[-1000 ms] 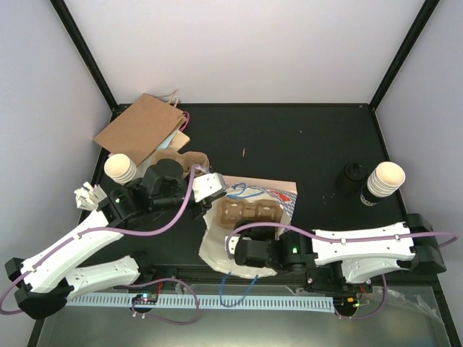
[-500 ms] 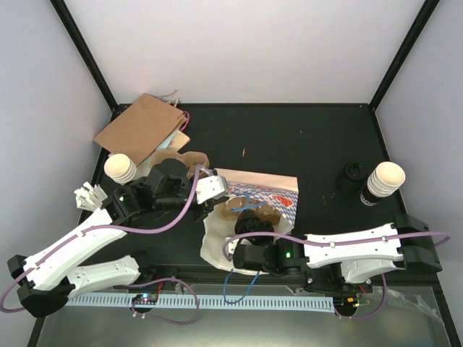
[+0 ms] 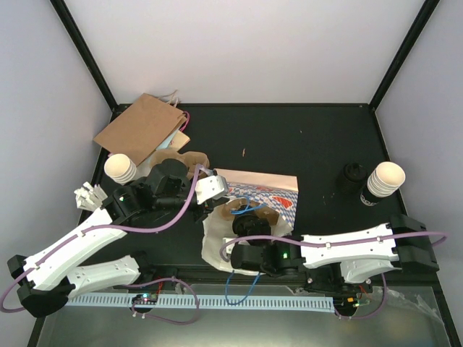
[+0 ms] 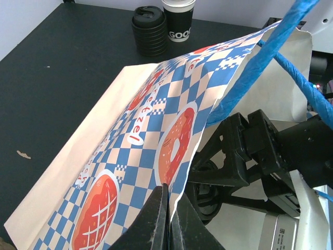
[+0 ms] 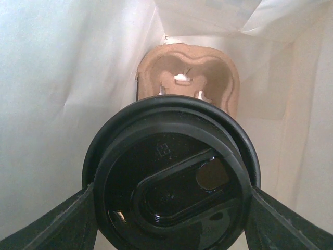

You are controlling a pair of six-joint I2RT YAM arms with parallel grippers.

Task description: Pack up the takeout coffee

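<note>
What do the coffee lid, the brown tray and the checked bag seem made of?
Coffee lid: glossy black plastic, it reflects light. Cup tray: matte brown moulded pulp, probably, with soft rounded edges. Checked bag: thin printed paper, creased and folding.

top: overhead, far | left wrist: close, outside bag (image 4: pixel 156 135) | right wrist: close, inside same bag

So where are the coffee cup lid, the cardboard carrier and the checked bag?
coffee cup lid (image 5: pixel 171 205), right wrist view, centre of its black top.
cardboard carrier (image 5: pixel 218 75), right wrist view, its brown right wall.
checked bag (image 4: pixel 156 130), left wrist view, its printed side.
</note>
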